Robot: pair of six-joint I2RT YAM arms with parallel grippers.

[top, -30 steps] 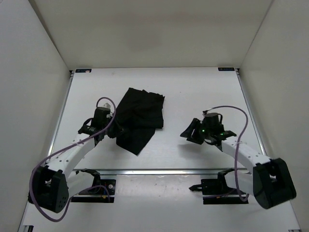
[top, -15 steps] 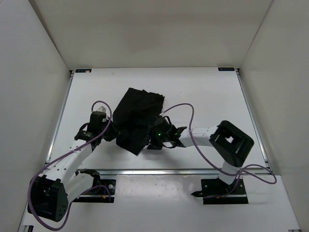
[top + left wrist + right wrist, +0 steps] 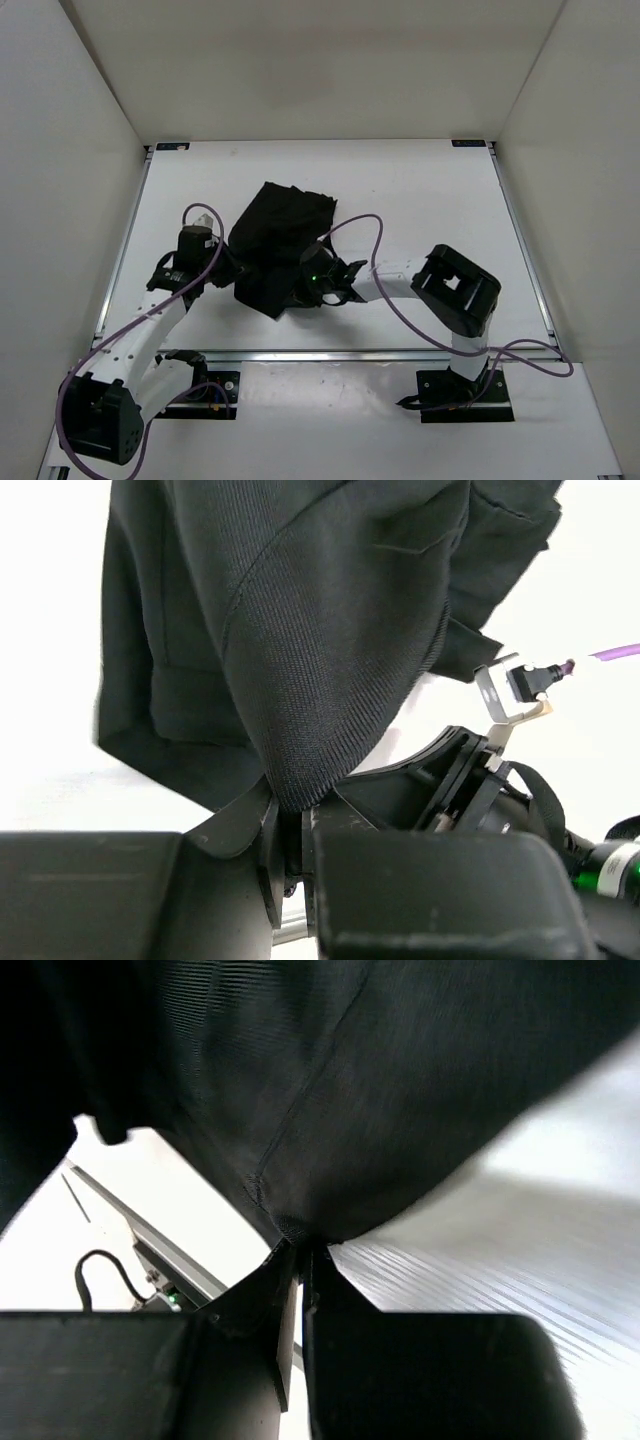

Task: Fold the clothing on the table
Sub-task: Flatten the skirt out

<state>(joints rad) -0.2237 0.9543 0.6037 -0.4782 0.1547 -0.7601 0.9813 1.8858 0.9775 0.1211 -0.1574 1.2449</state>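
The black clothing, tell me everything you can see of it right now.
The clothing is one black garment of soft, finely ribbed fabric, bunched and creased rather than spread flat, with a seam line and layered folds visible in the wrist views. It lies left of centre on the white table. The left gripper pinches a fold at its left edge and the right gripper is shut on a fold at its near right edge, each drawing the fabric into a taut peak.
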